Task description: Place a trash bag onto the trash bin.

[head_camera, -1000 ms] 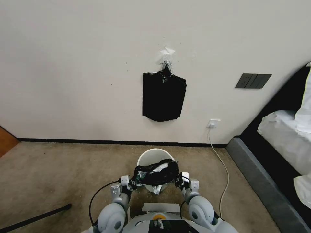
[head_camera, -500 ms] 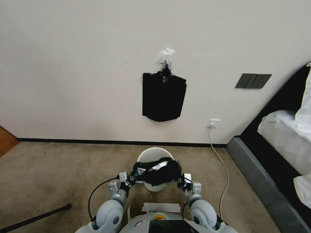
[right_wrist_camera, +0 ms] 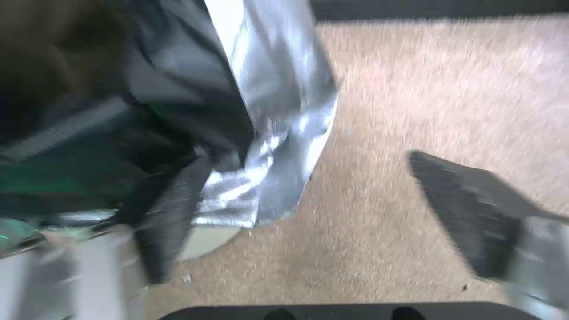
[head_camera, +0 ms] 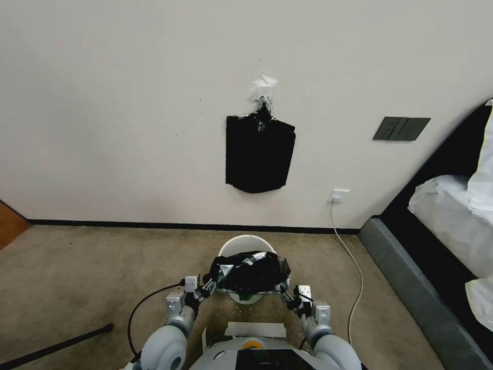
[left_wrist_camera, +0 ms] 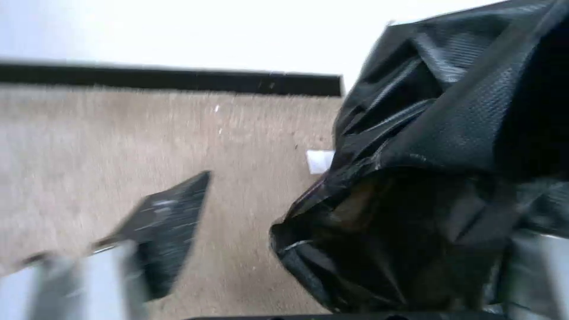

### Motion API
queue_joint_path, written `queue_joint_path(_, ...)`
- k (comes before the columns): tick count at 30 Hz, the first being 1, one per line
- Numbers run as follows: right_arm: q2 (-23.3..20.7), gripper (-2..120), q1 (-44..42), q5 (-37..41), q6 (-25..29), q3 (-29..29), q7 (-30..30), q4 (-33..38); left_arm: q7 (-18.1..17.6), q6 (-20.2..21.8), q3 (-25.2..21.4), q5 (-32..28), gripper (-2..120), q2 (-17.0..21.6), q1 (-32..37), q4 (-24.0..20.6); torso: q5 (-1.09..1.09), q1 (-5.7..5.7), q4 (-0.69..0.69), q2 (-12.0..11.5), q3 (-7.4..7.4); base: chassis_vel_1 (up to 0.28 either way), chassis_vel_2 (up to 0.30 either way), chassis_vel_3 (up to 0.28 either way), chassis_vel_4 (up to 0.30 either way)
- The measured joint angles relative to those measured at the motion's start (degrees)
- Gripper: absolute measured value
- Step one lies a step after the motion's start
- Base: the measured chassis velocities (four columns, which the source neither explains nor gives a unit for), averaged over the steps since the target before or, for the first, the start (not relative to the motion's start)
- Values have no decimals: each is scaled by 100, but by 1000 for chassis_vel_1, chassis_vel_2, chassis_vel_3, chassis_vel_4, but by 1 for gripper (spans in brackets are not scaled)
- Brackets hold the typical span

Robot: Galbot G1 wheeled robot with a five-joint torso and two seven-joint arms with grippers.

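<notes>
The cream-white trash bin (head_camera: 242, 244) stands on the carpet in front of me, close to the wall. The crinkly black trash bag (head_camera: 249, 272) lies bunched over its mouth and near side, leaving the far rim bare. My left gripper (head_camera: 199, 291) is open at the bag's left edge, and the bag (left_wrist_camera: 438, 178) bulges between its spread fingers (left_wrist_camera: 166, 222). My right gripper (head_camera: 295, 295) is open just off the bag's right corner. In the right wrist view a silvery fold of the bag (right_wrist_camera: 266, 133) hangs by one finger, and the other finger (right_wrist_camera: 468, 209) stands free over the carpet.
A flat black pack of bags (head_camera: 260, 154) hangs on the wall above the bin. A white cable (head_camera: 355, 267) runs from a wall socket (head_camera: 339, 196) down the right. A bed with a dark frame (head_camera: 411, 267) is at right. White paper (head_camera: 256, 329) lies near me.
Both grippers have drawn back toward me, higher and wider apart. The bag now lies spread wider over the bin's mouth.
</notes>
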Motion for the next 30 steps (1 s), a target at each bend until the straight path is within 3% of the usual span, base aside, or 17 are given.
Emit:
queue_joint_path(9, -87, 100, -171, -140, 65, 54, -70, 324, 788, -675, -555, 517, 100, 105, 746, 1, 0, 0, 0, 0, 0, 0, 0, 0, 0)
queue_joint_path(12, -87, 100, -171, -142, 80, 61, -90, 389, 800, -818, -665, 692, 100, 37, 803, 52, 0, 0, 0, 0, 0, 0, 0, 0, 0)
queue_joint_path(20, -44, 100, -249, -295, 98, 38, -149, 520, 766, -855, -998, 870, 100, -69, 992, -77, -1, 0, -1, 0, 0, 0, 0, 0, 0)
queue_joint_path(30, -48, 100, -208, -292, 92, 65, -142, 617, 1591, -785, -1344, 602, 100, 315, 1834, -287, 0, 0, 1, 0, 0, 0, 0, 0, 0)
